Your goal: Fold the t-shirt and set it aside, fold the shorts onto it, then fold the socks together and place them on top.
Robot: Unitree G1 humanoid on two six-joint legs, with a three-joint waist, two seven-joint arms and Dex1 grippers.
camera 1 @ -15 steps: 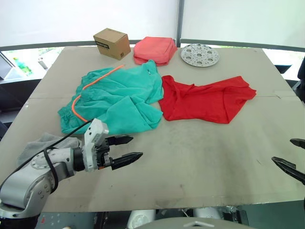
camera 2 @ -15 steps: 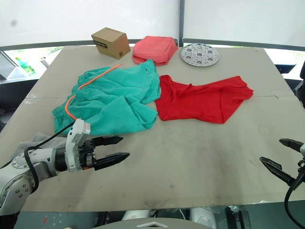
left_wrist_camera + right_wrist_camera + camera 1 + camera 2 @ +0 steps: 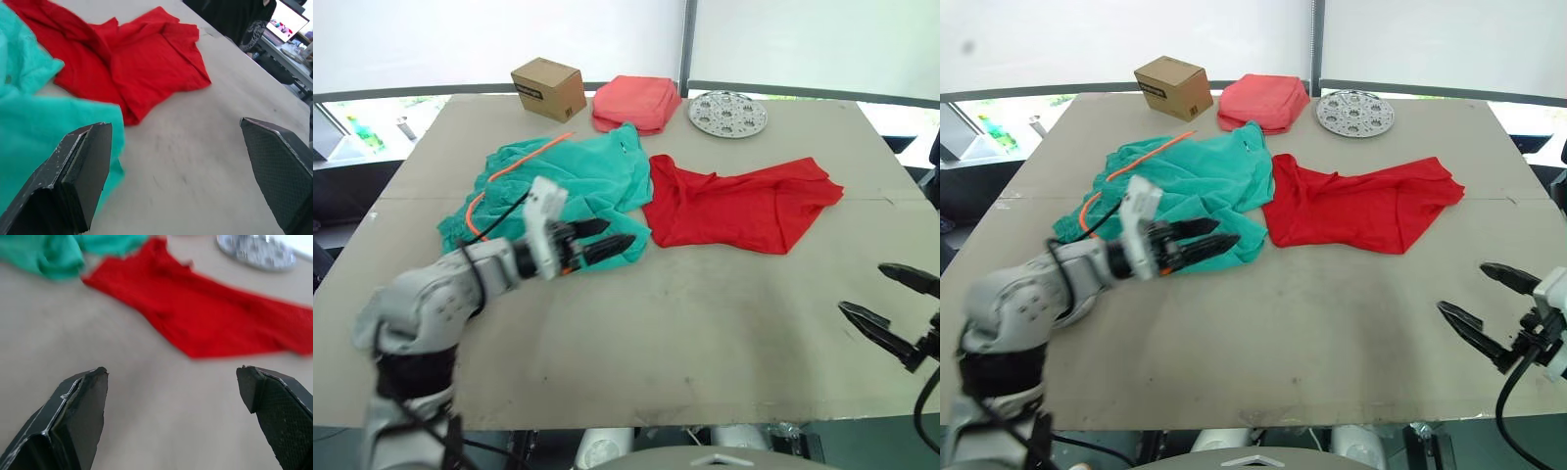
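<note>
Fingers of both grippers stand wide apart and hold nothing: the left gripper [image 3: 604, 238] hovers over the near hem of the shorts [image 3: 563, 191], the right gripper [image 3: 891, 305] near the desk's [image 3: 705, 323] near right corner. The t-shirt [image 3: 744, 206] lies crumpled mid-desk, just right of the shorts. Folding looks not yet begun; the next move probably calls for pinching the shirt's edges and spreading it flat.

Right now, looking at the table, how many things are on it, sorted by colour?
Red: 1, the t-shirt
Teal-green: 1, the shorts
Coral-pink: 1, the folded cloth
Brown: 1, the cardboard box
Silver: 1, the round metal plate
Grey: 1, the cloth under the left arm
Total: 6
</note>
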